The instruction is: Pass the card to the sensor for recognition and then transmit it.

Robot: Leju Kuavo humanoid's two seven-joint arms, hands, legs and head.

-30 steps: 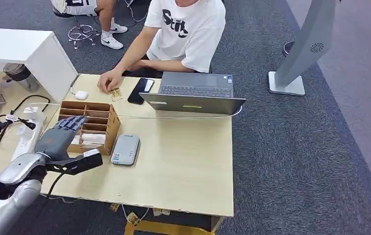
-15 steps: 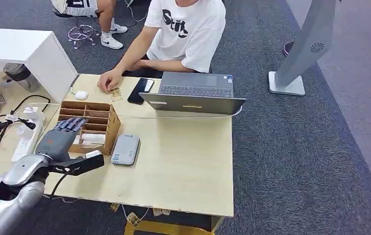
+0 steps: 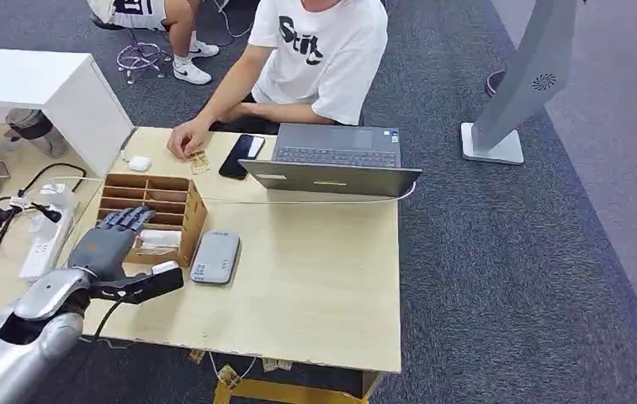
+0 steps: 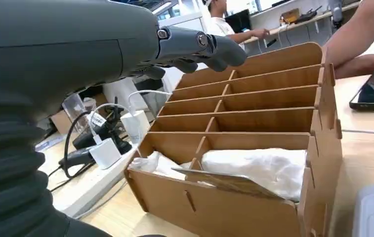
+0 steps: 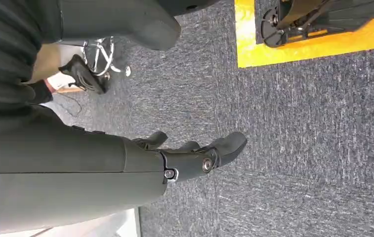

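The left robot hand [image 3: 106, 247] hovered over the near end of the wooden organizer [image 3: 156, 212] on the desk [image 3: 315, 278], fingers spread and holding nothing. In the left wrist view, a card [image 4: 227, 181] leaned tilted in the organizer's nearest compartment, against white wrapping [image 4: 269, 165]. The grey sensor [image 3: 215, 257] lay flat just beside the organizer. The right robot hand [image 5: 194, 155] hung over the carpet [image 5: 313, 128], fingers apart and empty. A person [image 3: 319, 50] sat behind a laptop [image 3: 336, 160].

A wooden organizer [image 3: 153, 206] sat at the table's [image 3: 323, 278] left, a card reader [image 3: 215, 256] just right of it, a laptop [image 3: 331, 160] behind.
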